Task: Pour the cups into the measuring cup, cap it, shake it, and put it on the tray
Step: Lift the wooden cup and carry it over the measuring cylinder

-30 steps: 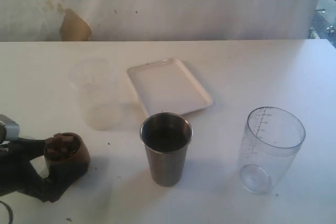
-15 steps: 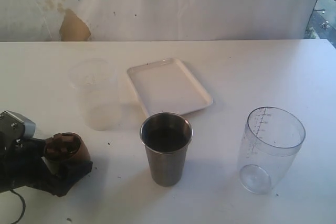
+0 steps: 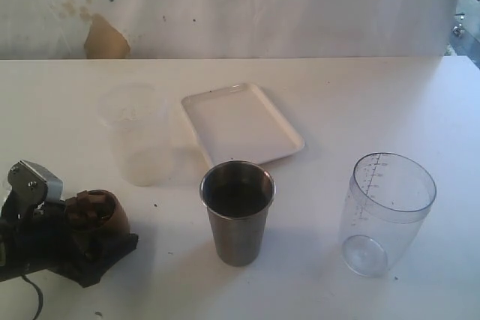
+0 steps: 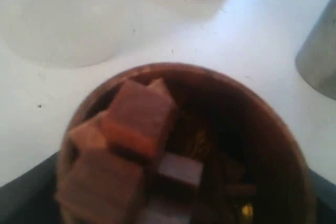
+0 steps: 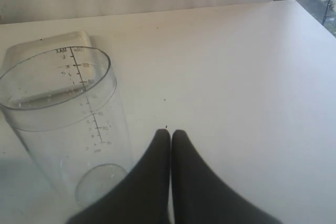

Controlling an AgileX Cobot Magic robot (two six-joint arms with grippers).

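The brown wooden cup (image 3: 97, 215) stands at the table's front left with brown and pale cubes inside it (image 4: 136, 119). My left gripper (image 3: 94, 231) clasps it, one dark finger on each side of the bowl. The steel tumbler (image 3: 237, 222) stands upright at front centre, to the right of the wooden cup. At the front right stands the clear measuring cup (image 3: 384, 215), upright, uncapped and empty. My right gripper (image 5: 171, 132) is shut on nothing, just beside the measuring cup (image 5: 63, 114); the exterior view does not show it. The white tray (image 3: 244, 127) lies behind the tumbler.
A frosted translucent tub (image 3: 135, 136) stands upright left of the tray, behind the wooden cup. The table's back edge meets a stained white wall with a brown patch (image 3: 105, 39). Small dark specks dot the tabletop.
My left arm has come down and turned at the wooden cup, and its fingers have drawn in against the cup's sides. The cup, the tumbler and the measuring cup stay where they were.
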